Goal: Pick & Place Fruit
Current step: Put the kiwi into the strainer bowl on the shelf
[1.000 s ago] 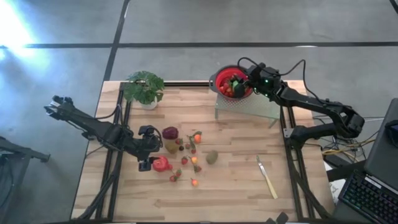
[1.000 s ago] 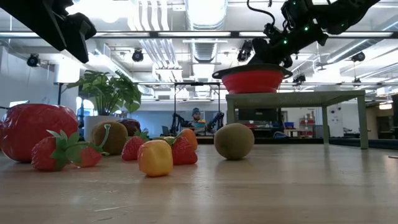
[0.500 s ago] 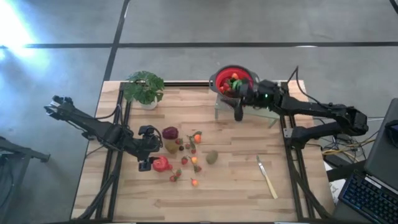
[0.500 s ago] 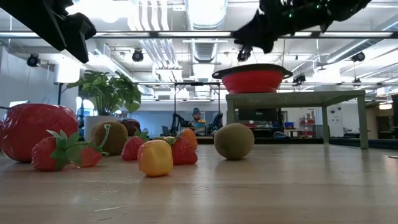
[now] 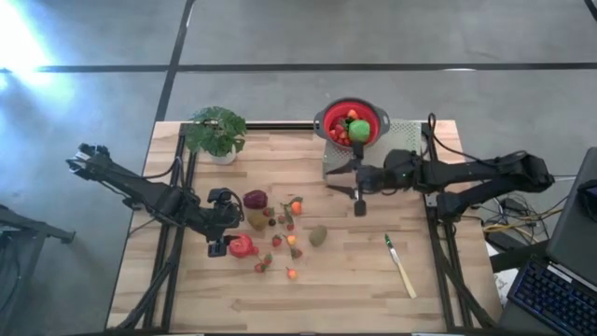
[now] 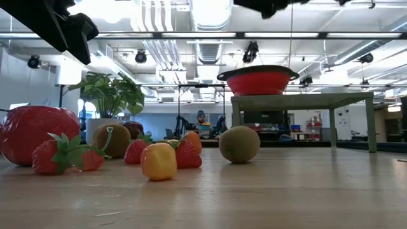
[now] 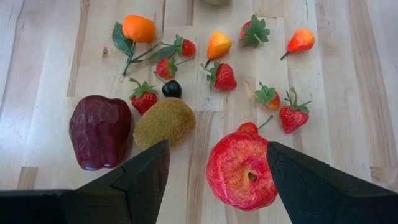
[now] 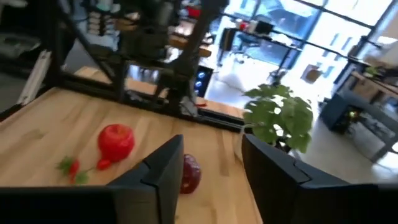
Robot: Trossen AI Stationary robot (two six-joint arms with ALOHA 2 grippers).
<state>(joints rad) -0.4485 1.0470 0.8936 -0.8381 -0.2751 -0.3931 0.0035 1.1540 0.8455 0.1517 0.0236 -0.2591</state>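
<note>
The red bowl [image 5: 353, 122] sat on a small raised stand at the back of the counter [image 5: 354, 271], with some fruit in it. The right pincer [image 5: 356, 187] hung just in front of that bowl, fingers parted, empty. Well forward and left of the bowl, the left pincer [image 5: 218, 241] hovered wide open over the magenta-red fruit [image 7: 241, 168], amid the scattered fruit [image 5: 280, 233].
</note>
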